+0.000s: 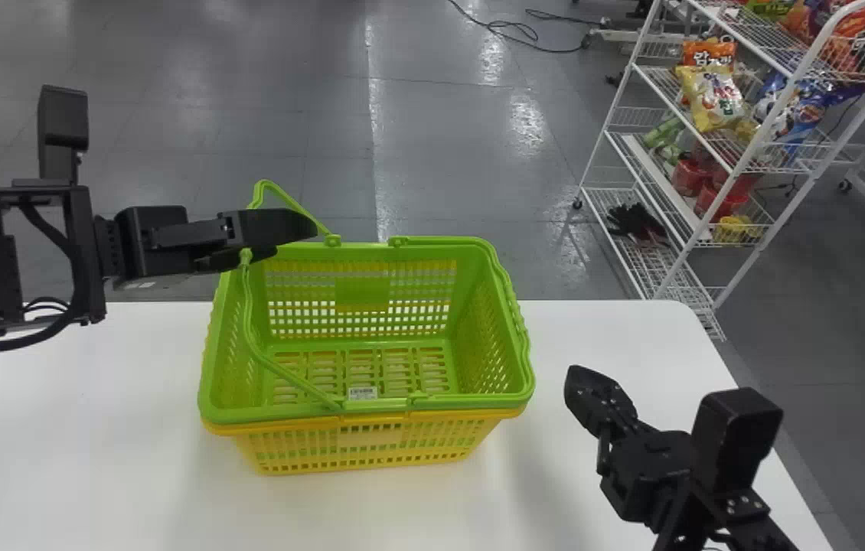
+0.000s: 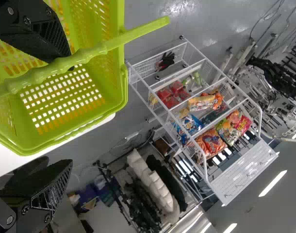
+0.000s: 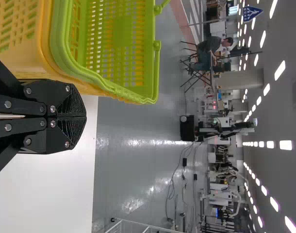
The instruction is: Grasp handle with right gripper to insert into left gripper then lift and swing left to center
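Gaping left gripper near handle; right gripper closed.

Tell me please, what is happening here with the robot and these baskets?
A robot is busy with a green basket, which sits inside a yellow basket on a white table. One green handle stands raised by the left gripper. Its jaws are wide open, so the handle is not clamped. The right gripper has its jaws shut on nothing, at the right side of the baskets and apart from them. The baskets are not lifted.
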You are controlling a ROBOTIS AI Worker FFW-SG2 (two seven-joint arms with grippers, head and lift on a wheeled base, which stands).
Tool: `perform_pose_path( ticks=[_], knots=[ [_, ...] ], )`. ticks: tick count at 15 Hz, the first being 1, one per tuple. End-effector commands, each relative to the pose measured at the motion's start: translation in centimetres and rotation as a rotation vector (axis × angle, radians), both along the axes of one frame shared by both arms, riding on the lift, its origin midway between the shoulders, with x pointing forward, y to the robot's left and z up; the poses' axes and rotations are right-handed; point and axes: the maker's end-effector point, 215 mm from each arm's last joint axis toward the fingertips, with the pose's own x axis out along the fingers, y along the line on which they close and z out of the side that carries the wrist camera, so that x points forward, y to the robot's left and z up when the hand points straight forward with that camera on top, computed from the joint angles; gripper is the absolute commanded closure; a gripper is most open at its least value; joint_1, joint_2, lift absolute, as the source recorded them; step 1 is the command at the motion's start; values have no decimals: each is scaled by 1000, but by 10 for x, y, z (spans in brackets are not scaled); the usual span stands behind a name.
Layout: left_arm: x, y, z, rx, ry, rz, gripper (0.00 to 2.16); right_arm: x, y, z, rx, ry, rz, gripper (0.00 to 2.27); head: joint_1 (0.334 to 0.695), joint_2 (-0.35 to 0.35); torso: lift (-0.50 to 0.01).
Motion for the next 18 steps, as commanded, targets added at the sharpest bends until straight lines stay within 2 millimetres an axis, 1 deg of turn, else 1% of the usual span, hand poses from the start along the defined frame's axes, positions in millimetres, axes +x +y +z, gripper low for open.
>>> perform_pose_path(
  ticks=[1, 2, 4, 6, 8, 11, 13, 17, 18],
  knots=[
    [-1, -8, 5, 5, -12, -16, 144, 19, -6, 1, -7, 7, -9, 2010, 695, -171, -93],
    [0, -9, 7, 9, -18, -18, 144, 26, -8, 0, -14, 11, -13, 2010, 695, -175, -93],
    [-1, -13, 6, 7, -15, -25, 144, 38, -6, 0, -30, 10, -8, 2010, 695, -182, -93],
    [-3, -14, 6, 8, -14, -31, 144, 50, 1, -7, -56, 19, 3, 2010, 695, -185, -93],
    [-5, -15, 5, 7, -12, -33, 144, 60, 12, -15, -76, 30, 22, 2010, 695, -182, -93],
    [-9, -14, 3, 9, -12, -35, 144, 64, 20, -28, -99, 49, 36, 2010, 695, -166, -93],
    [-10, -14, 3, 2, -11, -36, 144, 65, 21, -31, -101, 52, 38, 2013, 695, -160, -93],
    [-12, -15, 2, -1, -10, -37, 144, 66, 23, -29, -89, 46, 39, 2010, 695, -155, -93],
    [-12, -15, 3, -1, -11, -37, 144, 67, 23, -25, -85, 40, 38, 2010, 695, -154, -93]
  ],
)
